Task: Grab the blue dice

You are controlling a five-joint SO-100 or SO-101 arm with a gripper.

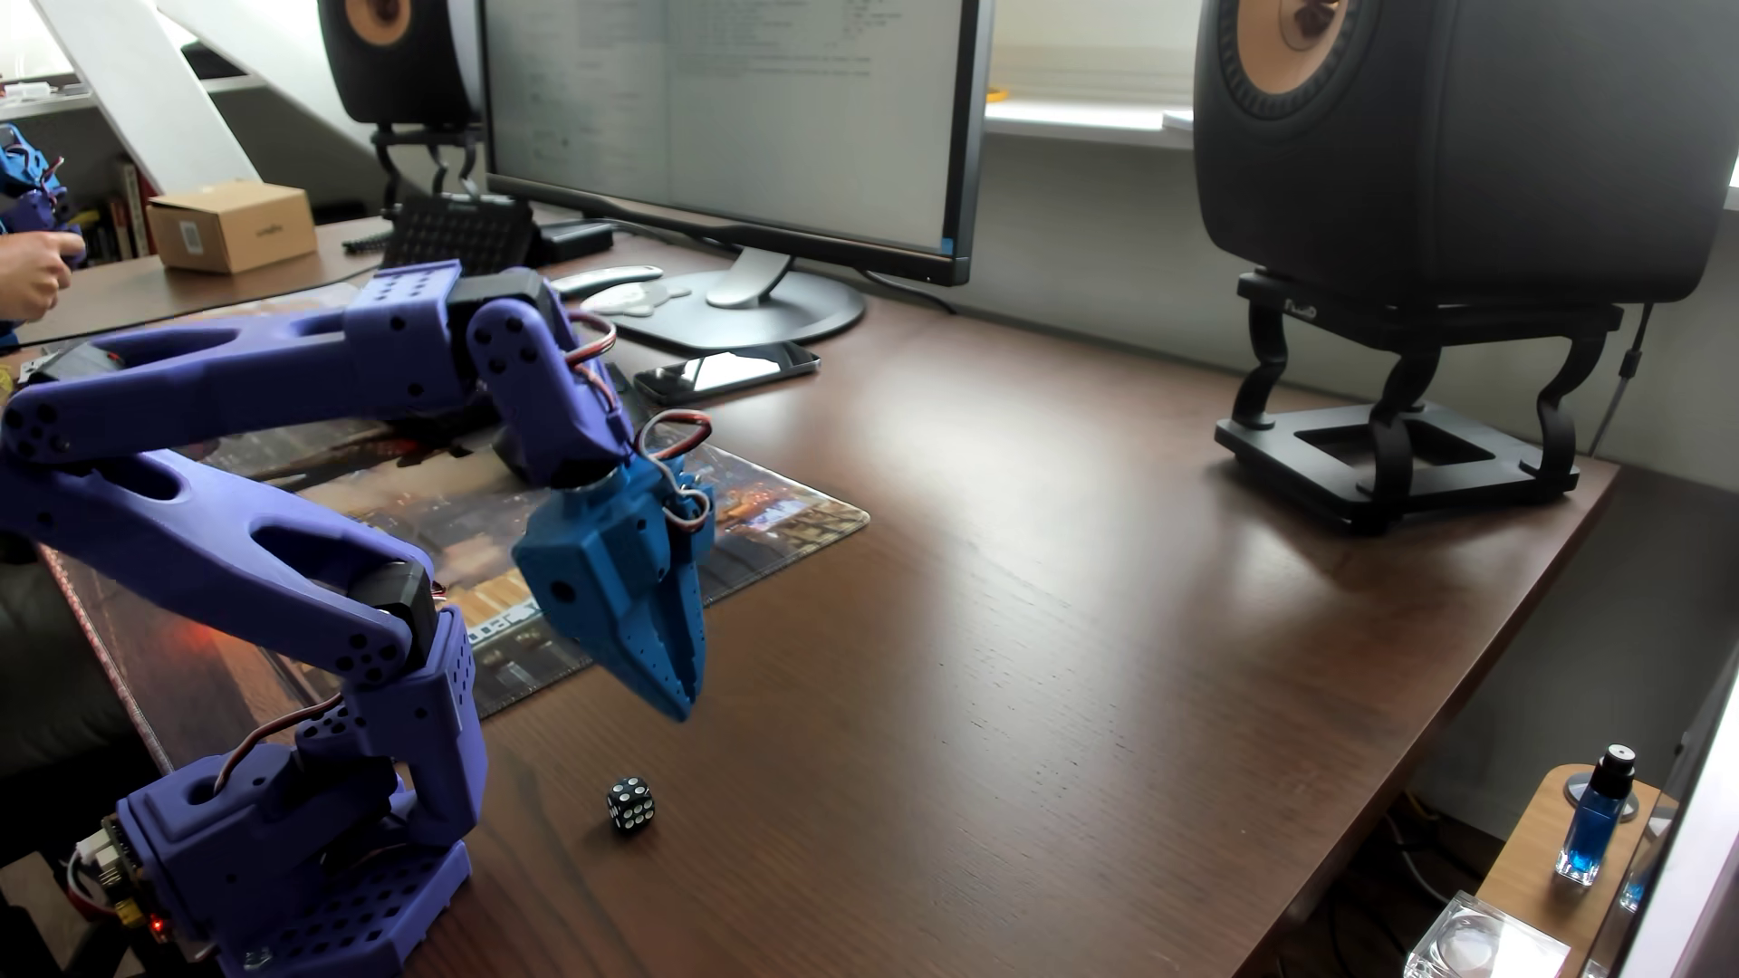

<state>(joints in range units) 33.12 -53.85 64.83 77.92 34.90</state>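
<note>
The blue dice (630,805) is a small, almost black cube with white pips. It rests on the dark wooden desk (1035,658) near the front, just right of the arm's base. My gripper (682,703) is blue, points down and to the right, and hangs in the air above and slightly right of the dice, clearly apart from it. Its jaws are pressed together with nothing between them.
A printed desk mat (753,527) lies under the arm. A monitor (734,122), a phone (725,369) and a speaker on a stand (1430,235) stand behind. A small bottle of blue liquid (1595,828) stands on a side shelf at right. A hand (38,273) shows at far left.
</note>
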